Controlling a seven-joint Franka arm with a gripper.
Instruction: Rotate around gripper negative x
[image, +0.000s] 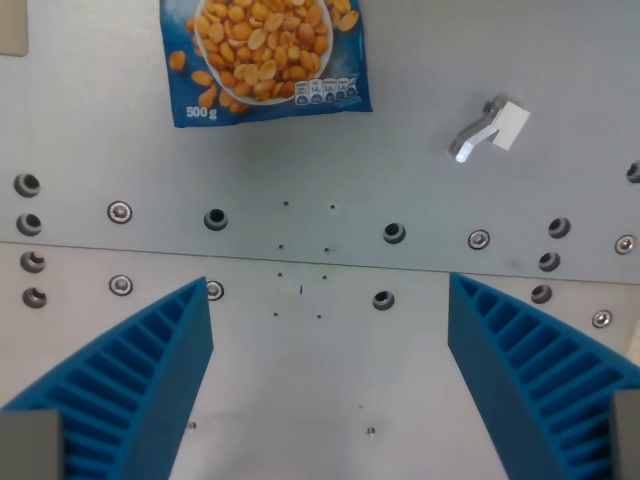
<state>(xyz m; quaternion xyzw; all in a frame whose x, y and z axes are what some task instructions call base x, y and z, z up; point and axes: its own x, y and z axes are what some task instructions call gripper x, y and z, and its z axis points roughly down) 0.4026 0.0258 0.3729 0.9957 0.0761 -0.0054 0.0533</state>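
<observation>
My gripper (328, 288) is open and empty, its two blue ribbed fingers (140, 380) spread wide at the bottom left and bottom right of the wrist view. It points down at a grey metal plate (420, 60) with nothing between the fingers. A blue bag of peanuts (264, 58), marked 500 g, lies flat on the plate at the top of the view, well beyond the fingertips and left of centre.
A small white and silver metal piece (488, 128) lies on the plate at the upper right. Rows of screws and bolt holes (216, 219) run across the middle, along a seam between two plates. A beige corner (12, 30) shows at the top left.
</observation>
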